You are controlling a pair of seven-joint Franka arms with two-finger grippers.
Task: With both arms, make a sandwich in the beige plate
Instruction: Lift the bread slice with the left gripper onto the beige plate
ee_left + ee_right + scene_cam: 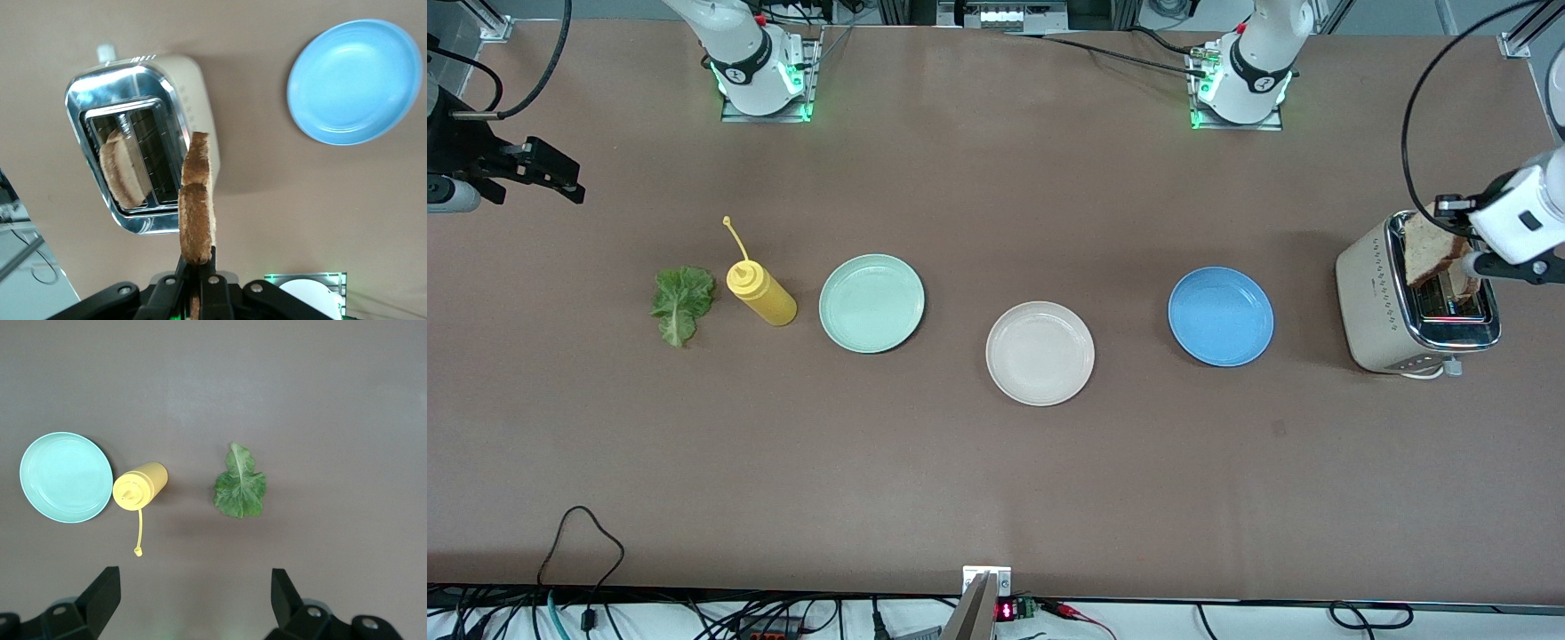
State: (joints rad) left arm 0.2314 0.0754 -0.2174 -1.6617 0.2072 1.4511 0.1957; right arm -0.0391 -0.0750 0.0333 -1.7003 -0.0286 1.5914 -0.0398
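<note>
Left gripper [197, 270] clamped on a bread slice [197, 200] held on edge above the toaster [1392, 307], beige plate [1040, 353] lying apparently well toward the right arm's end from there, right gripper [193, 597] wide, empty.

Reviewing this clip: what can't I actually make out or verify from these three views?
- Left gripper, shut on a bread slice over the toaster: the front view's edge crops it.
- Second slice: its lower part sits hidden in the slot.
- Right gripper, open above the lettuce leaf: the front view crops its arm.
- Beige plate: outside both wrist views.
</note>
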